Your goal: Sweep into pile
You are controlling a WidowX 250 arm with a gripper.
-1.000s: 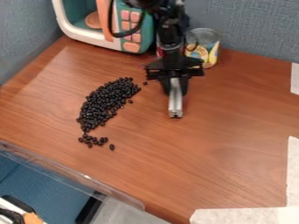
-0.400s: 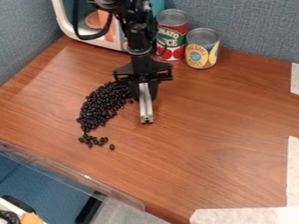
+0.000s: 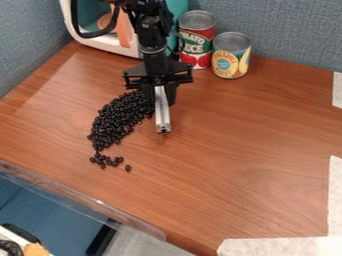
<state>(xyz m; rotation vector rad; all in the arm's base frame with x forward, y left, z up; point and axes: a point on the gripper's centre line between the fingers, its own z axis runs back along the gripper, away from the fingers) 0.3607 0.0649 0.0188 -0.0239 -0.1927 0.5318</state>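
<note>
The black gripper (image 3: 160, 96) hangs at the upper middle, at the right edge of the beans' upper end. It is shut on a silver metal bar (image 3: 162, 111), which points down toward the camera side. Black beans (image 3: 115, 122) form a long curved heap left of the gripper, running from upper right to lower left. A small loose cluster (image 3: 105, 160) lies at the heap's lower end, with a single bean (image 3: 127, 168) just right of it. The gripper and bar cover part of the heap's upper right edge.
Behind the gripper stand a red can (image 3: 196, 40) and a yellow can (image 3: 231, 56). A toy microwave (image 3: 100, 30) is at the back left. A clear plastic edge (image 3: 87, 200) borders the wooden table (image 3: 234, 150) at lower left; white tape (image 3: 280, 246) lies at lower right.
The gripper has moved left with the metal bar, from right of the heap to its upper right edge, lately shifting slightly back. Both cans have come into fuller view.
</note>
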